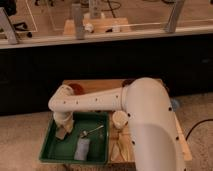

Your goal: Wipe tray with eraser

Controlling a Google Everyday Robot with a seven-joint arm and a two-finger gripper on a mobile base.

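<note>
While the white arm (95, 102) is being stretched across the middle of the frame from the large rounded body at the right, the tan-brown eraser (62, 133) is being seen inside the dark green tray (50, 150), in the tray's upper left part, directly under the arm's end. The claw (64, 125) is being held right above and against the eraser at the left centre of the frame; whether it is spread or pinching the block cannot be told, as its tips are being hidden by the wrist.

The tray is being carried on the wooden table (182, 145), at the lower left of the frame, with its rim reaching the table's left edge. A metal spoon (91, 132) is lying in the tray's upper right part, tilted, to the right of the eraser and apart from it. A flat grey-blue piece (82, 149) is lying in the tray's lower middle, below the spoon.

Just beside the tray's right rim, a pale cup (120, 120) is standing on the table, partly covered by the arm. A dark red bowl (76, 88) is being seen at the table's far left edge, above the arm.
</note>
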